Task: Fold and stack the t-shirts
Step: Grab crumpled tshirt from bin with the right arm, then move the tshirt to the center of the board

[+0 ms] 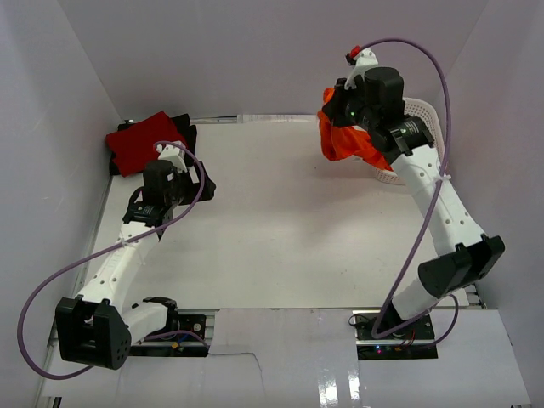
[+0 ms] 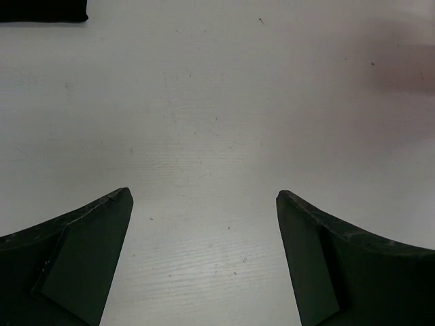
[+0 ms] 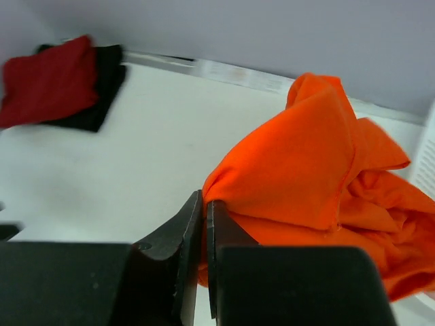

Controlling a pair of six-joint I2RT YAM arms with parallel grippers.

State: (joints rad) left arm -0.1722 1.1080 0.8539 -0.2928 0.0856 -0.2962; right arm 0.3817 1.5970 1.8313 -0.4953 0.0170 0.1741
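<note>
From above, the right claw [image 1: 336, 106] holds the orange shirt [image 1: 344, 140] bunched at the upper right, overlapping the white basket [image 1: 425, 119]. The red shirt [image 1: 144, 143] lies folded on the black shirt [image 1: 185, 134] at the upper left corner of the table [image 1: 297, 221], near the left claw [image 1: 202, 183]. In the left wrist view that claw stands wide open over the table, gripping nothing. In the right wrist view the jaws are pinched together on a fold of orange cloth, with the stack well apart at upper left.
</note>
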